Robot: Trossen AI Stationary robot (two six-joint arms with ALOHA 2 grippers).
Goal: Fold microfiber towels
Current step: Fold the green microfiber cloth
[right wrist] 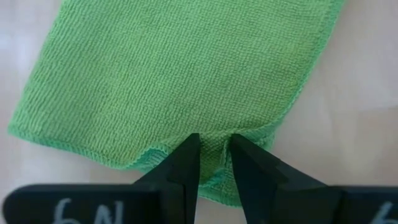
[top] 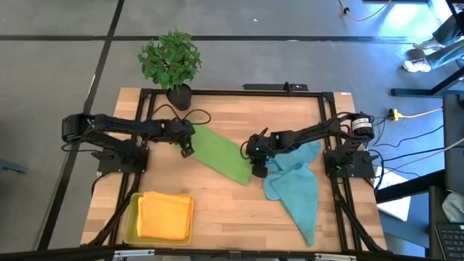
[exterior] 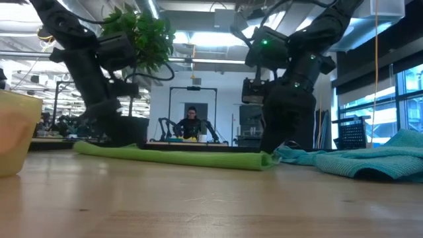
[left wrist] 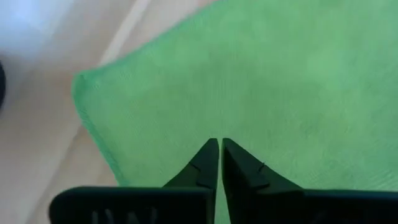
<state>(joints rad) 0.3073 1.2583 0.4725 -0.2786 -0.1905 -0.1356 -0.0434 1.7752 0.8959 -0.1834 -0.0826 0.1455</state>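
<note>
A green microfiber towel [top: 221, 156], folded into a long strip, lies flat and slantwise across the table's middle. It also shows in the low view [exterior: 178, 157]. My left gripper [top: 187, 151] is shut at the strip's far-left end [left wrist: 124, 93], its fingertips [left wrist: 211, 152] over the cloth. My right gripper [top: 258, 171] is shut on the strip's near-right end. A teal-blue towel [top: 297, 185] lies crumpled at the right, beside and under my right arm. A yellow-orange towel [top: 167, 215] lies folded in the yellow tray [top: 130, 226]. My left gripper points slanting down over the green towel's far-left end; whether its shut fingertips touch the cloth cannot be told. My right gripper pinches the edge of the green towel's near-right short end [right wrist: 214, 152] between its two fingers, and the cloth puckers up there. The fingers come slanting down from the table's right. The towel's other parts lie flat on the table.
A potted plant [top: 172, 61] stands at the far edge, left of centre. The tray sits at the near left corner. Bare wood [top: 232, 217] lies between the tray and the teal-blue towel. In the low view a person [exterior: 192, 122] sits far behind the table.
</note>
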